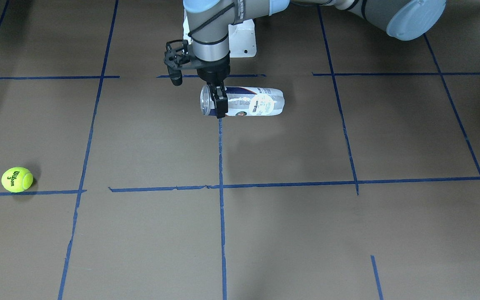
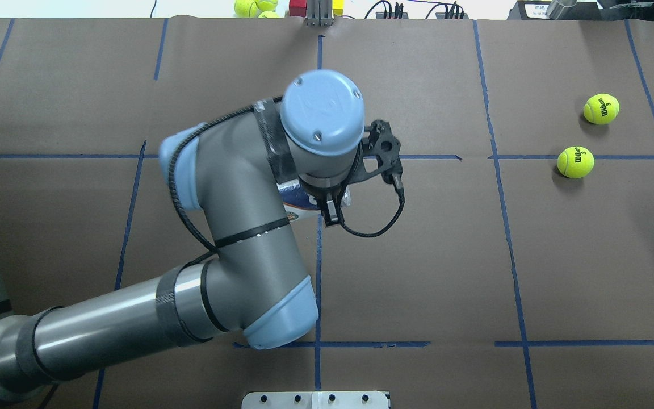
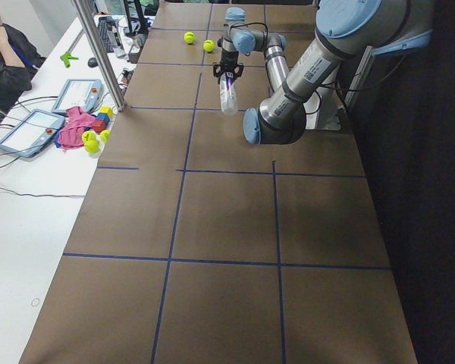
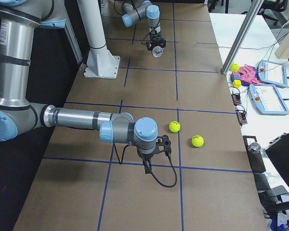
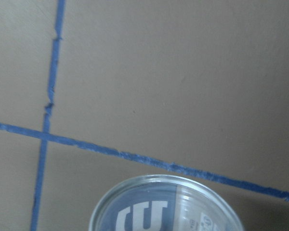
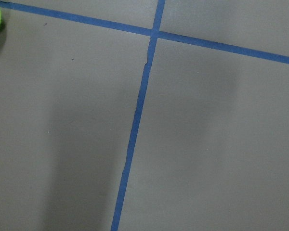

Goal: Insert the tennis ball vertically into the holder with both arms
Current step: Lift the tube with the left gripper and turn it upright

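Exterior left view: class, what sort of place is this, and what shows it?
Probably a robotics lab: the left arm gripping the holder over a papered table gridded with blue tape, control tablets on the white bench beside it, a person seated there.

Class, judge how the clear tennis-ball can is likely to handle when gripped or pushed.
The holder looks empty, so it is probably light. Lying sideways with a round wall, it would likely roll if released. The left hand pinches thin plastic near the open rim, which may flex.
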